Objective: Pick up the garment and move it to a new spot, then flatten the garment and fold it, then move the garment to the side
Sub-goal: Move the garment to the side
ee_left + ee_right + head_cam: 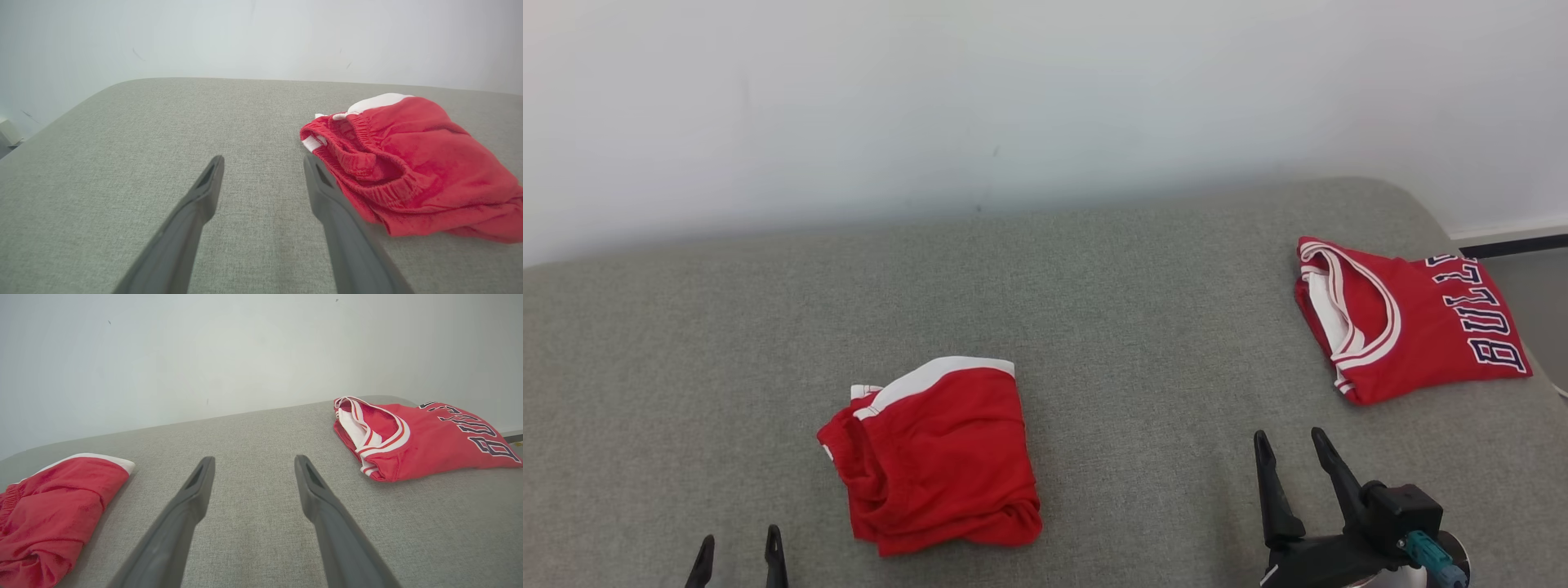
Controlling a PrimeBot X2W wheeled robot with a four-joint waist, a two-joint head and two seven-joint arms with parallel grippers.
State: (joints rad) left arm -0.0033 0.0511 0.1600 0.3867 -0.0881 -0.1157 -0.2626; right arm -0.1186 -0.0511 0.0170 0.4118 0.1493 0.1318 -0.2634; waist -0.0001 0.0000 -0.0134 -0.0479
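Two dark grippers reach onto a wide grey cushion (pixel 1135 327) with a woven cover. At the near left, the left gripper (pixel 739 535) shows as two finger tips, spread apart and holding nothing. In the left wrist view the left gripper (pixel 263 159) has bare grey fabric between its fingers. Its right finger sits just beside the gathered waistband of a pair of red shorts (pixel 408 163), and contact there cannot be judged.

At the near right, the right gripper (pixel 1290 437) is also spread and empty, its fingers pointing away from the robot over bare cushion. The right wrist view shows the right gripper (pixel 254 458) with the shorts (pixel 53 498) off to its left and a jersey (pixel 429 441) off to its right, both well apart from the fingers.

The shorts (pixel 939 457) lie a little left of the middle, folded into a rough bundle. A white band runs along their far edge and the elastic waist bunches on the left.

Farther back on the right lies the red jersey (pixel 1405 327), folded. Its white-trimmed opening faces left and its dark lettering runs close to the cushion's right edge.

Open grey fabric stretches between the two garments, to the left of the shorts and behind them. The cushion's far edge meets a plain white wall (pixel 1013 98). Its far right corner is rounded, and a dark strip (pixel 1511 245) lies along the foot of the wall beyond it.
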